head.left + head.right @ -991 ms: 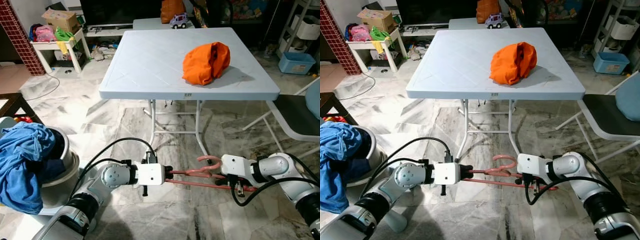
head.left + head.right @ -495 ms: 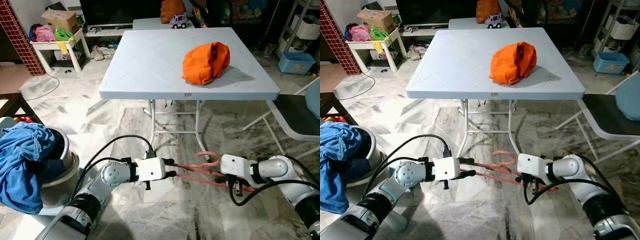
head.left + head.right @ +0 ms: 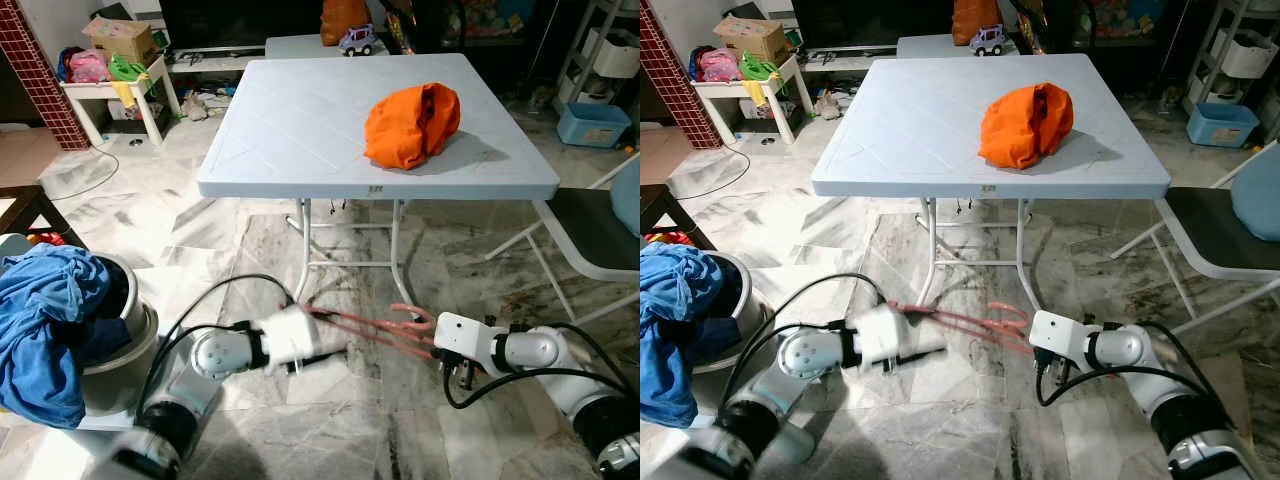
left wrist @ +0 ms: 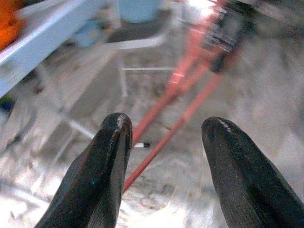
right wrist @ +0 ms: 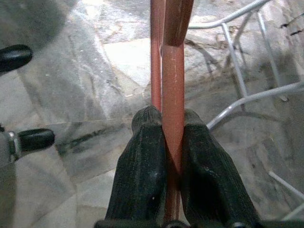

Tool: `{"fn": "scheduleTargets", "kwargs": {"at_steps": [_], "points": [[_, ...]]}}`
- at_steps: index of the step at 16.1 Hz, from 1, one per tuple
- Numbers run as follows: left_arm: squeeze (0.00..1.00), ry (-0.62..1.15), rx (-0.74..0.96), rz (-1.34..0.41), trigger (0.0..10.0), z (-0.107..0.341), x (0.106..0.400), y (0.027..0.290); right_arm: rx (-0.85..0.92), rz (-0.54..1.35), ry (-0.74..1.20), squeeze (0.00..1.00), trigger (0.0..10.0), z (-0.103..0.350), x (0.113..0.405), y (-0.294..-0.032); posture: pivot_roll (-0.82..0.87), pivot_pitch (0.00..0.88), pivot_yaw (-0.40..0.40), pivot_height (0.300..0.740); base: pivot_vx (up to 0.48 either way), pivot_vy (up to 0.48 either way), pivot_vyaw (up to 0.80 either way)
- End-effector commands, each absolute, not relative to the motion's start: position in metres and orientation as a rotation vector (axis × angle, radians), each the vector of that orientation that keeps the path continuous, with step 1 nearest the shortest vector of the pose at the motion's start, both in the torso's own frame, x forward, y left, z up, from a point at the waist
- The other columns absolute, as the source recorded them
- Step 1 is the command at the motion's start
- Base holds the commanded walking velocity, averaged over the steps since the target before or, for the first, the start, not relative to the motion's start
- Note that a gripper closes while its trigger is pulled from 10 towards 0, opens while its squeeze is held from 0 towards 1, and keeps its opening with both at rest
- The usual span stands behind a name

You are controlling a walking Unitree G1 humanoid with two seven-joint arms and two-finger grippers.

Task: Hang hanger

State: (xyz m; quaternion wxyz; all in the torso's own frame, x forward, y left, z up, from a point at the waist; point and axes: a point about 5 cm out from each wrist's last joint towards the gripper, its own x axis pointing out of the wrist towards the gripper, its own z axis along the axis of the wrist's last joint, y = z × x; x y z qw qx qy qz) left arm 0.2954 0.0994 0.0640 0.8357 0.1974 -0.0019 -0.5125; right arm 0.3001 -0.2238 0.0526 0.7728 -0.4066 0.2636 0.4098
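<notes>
The hanger (image 3: 375, 327), pink and thin, is high over the marble floor (image 3: 250, 240), stretched between the two arms in front of the worktop (image 3: 300, 130), its hook (image 3: 412, 313) curling up near the right end. The right gripper (image 5: 164, 142) has its fingers clamped tight on the bar, pads pressed to either side with no gap showing. The left gripper (image 4: 164, 137) is spread wide, the two rods running up between its fingers (image 4: 111, 156) without touching either one, so on that side the hanger looks free. The left arm is blurred in the head views.

My read: one hand carries the hanger now, so the whole load sits on that right pinch. Doing this well means keeping that clamp firm and lifting smoothly, because a long thin frame held at one end will swing and twist if jerked. The hook should be turned upward and kept clear of the worktop and the folding chair (image 3: 590, 235) on the right as it rises. The left arm does best staying wide and out of the frame's sweep. No rail or rod for hanging can be made out here, so finding one comes first.

Farther off, an orange cloth (image 3: 412, 125) sits on the worktop, and a basket (image 3: 120, 350) with blue laundry (image 3: 45, 320) stands near left
</notes>
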Motion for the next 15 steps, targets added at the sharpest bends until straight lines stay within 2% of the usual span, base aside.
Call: {"fn": "scheduleTargets", "kwargs": {"at_steps": [1,3,4,5,7,12,13,14,15], "points": [[1.0,-0.002,0.331,-0.965,10.0,0.066,0.3,0.107,-0.833,0.811,0.526,0.0,0.0,0.055,0.304,-0.224,-0.08,0.032,0.027,0.74,0.0,0.0,0.0],[1.0,0.005,0.235,-0.82,10.0,0.062,0.3,0.114,-0.78,0.694,0.499,0.0,0.0,0.05,0.304,-0.226,-0.07,0.031,0.021,0.74,0.0,0.0,0.0],[1.0,0.036,0.136,-0.631,10.0,0.057,0.303,0.124,-0.728,0.613,0.487,0.0,0.0,0.045,0.301,-0.227,-0.07,0.027,0.019,0.74,0.0,0.0,0.0],[1.0,0.057,0.075,-0.529,10.0,0.055,0.303,0.131,-0.665,0.573,0.49,0.0,0.0,0.039,0.297,-0.227,-0.06,0.029,0.015,0.74,0.0,0.0,0.0],[1.0,0.068,0.049,-0.41,10.0,0.05,0.299,0.14,-0.557,0.485,0.53,0.0,0.0,0.025,0.283,-0.231,-0.06,0.027,0.009,0.74,0.0,0.0,0.0],[1.0,0.095,0.028,-0.358,10.0,0.042,0.285,0.139,-0.328,0.275,0.608,0.0,0.0,-0.002,0.251,-0.234,-0.07,0.032,0.014,0.74,0.0,0.0,0.0],[1.0,0.085,0.016,-0.33,10.0,0.046,0.286,0.139,-0.258,0.203,0.568,0.0,0.0,0.003,0.251,-0.233,-0.07,0.032,0.014,0.74,0.0,0.0,0.0],[0.83,0.088,0.0,-0.323,10.0,0.049,0.288,0.138,-0.169,0.123,0.524,0.0,1.0,0.01,0.252,-0.23,-0.09,0.033,0.018,0.74,0.0,0.0,0.0],[0.44,0.088,-0.005,-0.325,10.0,0.05,0.289,0.137,-0.139,0.099,0.491,0.0,1.3,0.014,0.253,-0.228,-0.09,0.033,0.019,0.74,0.0,0.0,0.0]]}}
